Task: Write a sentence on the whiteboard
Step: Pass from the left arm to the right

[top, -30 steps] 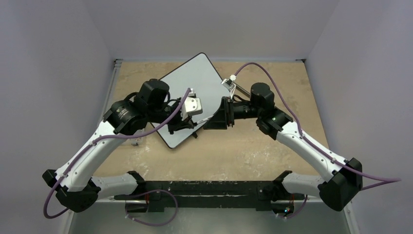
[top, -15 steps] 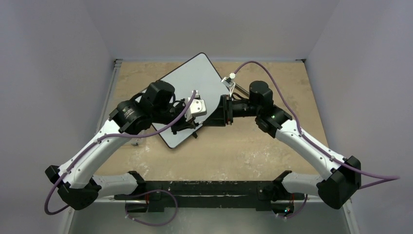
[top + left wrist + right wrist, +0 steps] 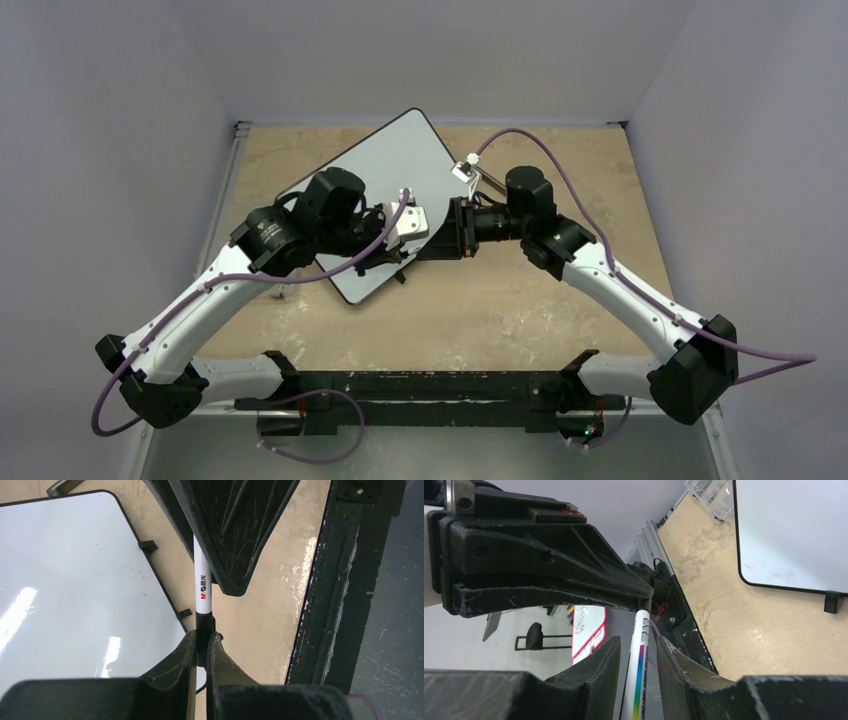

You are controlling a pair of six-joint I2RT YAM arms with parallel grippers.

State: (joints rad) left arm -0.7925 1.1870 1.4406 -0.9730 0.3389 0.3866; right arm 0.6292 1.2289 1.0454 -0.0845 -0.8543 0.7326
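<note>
My left gripper (image 3: 203, 639) is clamped tight on the black end of the marker (image 3: 202, 580). From my jaws the white barrel runs straight up toward 12 o'clock in the left wrist view and passes in among the fingers of my right gripper (image 3: 638, 642).

In the right wrist view those jaws straddle the barrel. A sliver of light shows on the 9 o'clock side, so they are not clamped on it.

The whiteboard (image 3: 400, 160) lies flat on the table (image 3: 580, 170). In the top view it sits at 12 o'clock from my bases and is turned so one corner points to 1 o'clock. My two grippers meet nose to nose above its edge at about 4 o'clock from its middle. In the left wrist view the board fills the 9 o'clock side, with two of its small black feet showing along the near edge.
</note>
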